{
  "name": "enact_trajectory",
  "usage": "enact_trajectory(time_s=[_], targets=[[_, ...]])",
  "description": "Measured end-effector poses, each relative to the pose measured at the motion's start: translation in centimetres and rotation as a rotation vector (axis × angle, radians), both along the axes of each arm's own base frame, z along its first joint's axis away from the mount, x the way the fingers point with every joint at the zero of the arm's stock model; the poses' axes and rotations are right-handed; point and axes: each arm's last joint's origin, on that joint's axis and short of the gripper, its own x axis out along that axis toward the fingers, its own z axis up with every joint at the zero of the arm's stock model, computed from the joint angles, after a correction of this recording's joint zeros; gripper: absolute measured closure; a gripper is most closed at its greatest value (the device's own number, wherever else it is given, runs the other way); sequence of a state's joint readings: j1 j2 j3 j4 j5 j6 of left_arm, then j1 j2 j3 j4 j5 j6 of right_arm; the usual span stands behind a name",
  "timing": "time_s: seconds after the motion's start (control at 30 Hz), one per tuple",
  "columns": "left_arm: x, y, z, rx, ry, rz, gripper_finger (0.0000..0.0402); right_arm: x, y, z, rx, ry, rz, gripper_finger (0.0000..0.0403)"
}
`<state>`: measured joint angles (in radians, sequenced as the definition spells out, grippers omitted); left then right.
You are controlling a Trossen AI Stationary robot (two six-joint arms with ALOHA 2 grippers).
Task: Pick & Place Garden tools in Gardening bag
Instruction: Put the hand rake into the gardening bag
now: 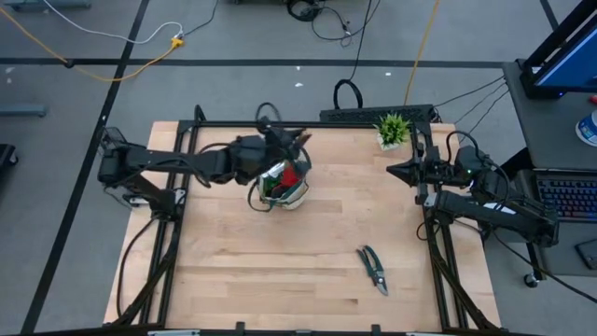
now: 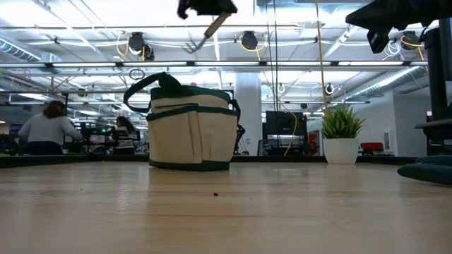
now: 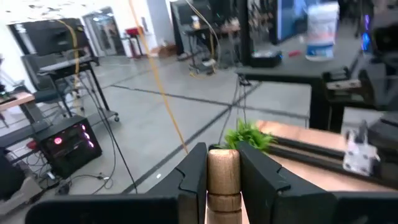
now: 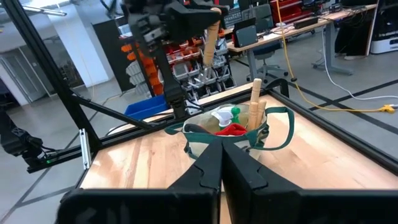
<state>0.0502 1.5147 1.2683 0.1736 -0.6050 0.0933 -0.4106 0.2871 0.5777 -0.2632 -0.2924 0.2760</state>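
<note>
The beige gardening bag [image 1: 280,183] with dark green trim stands on the table left of centre, also in the low view [image 2: 191,127]. In it show two wooden handles [image 4: 255,102], a red glove [image 4: 231,129] and a green spray bottle [image 4: 235,113]. Above the bag my left gripper [image 1: 297,142] is shut on a rake [image 2: 207,32] whose tines [image 2: 191,48] point down. Pruning shears [image 1: 375,269] lie flat on the table at the near right. My right gripper [image 1: 396,171] waits shut and high at the table's right edge. My left gripper pinches the rake's wooden handle [image 3: 222,177] between its two fingers, close to the handle's free end. The fingers [image 3: 194,171] lie level, coming from the table's left, across the handle. The rake hangs slanted below them, tines lowest, clear above the bag.
A small potted plant [image 1: 393,129] stands at the table's far right corner, near my right arm. Bare wood lies between the bag and the shears. People sit at desks [image 2: 48,130] in the room beyond the table.
</note>
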Motion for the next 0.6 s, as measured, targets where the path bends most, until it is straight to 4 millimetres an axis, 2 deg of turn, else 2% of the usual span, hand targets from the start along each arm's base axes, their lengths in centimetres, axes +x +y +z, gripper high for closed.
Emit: enact_trajectory(time_s=[0.2,0.37,0.47,0.6], targets=[[-2.9,1.3,-3.5,-0.004,-0.173,0.057,0.0333,0.0,0.0,0.0,0.038,-0.004,-0.003,0.0403],[-4.3,2.3,-6.2,0.008,-0.271,0.094,0.0333,0.0,0.0,0.0,0.061,-0.011,-0.004,0.0403],[-5.0,3.1,-6.7,0.015,-0.334,0.106,0.0333,0.0,0.0,0.0,0.081,-0.013,-0.008,0.0403],[-5.4,4.3,-7.5,0.005,-0.317,0.111,0.0333,0.0,0.0,0.0,0.103,-0.016,-0.010,0.0403]])
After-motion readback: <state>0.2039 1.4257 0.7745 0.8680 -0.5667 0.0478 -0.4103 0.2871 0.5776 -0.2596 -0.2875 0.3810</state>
